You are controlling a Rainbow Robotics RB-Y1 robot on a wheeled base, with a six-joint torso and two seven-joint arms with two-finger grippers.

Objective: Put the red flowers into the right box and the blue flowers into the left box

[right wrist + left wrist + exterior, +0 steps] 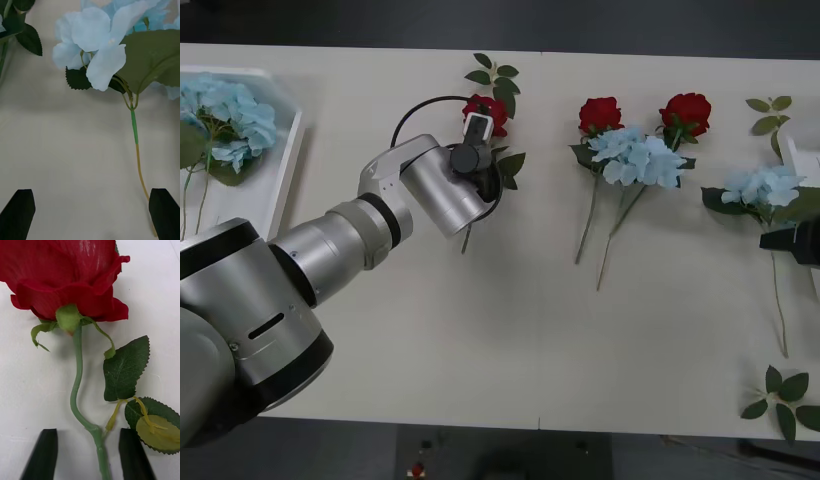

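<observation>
My left gripper (88, 453) hangs over the leftmost rose (485, 112), jaws released and straddling its stem, which runs near-to-far. My right gripper (90, 217), also spread, sits beside the rightmost blue flower's (763, 186) stem, right of table centre.

The left arm (370, 235) was built of fat brushed-silver cylinders, parted by black bands at the joints, with a slotted black collar at the big shoulder drum. A thin black cable (425, 105) looped above the dark wrist block. Both arms' fingers (43, 453) were plain matte black wedges.
</observation>
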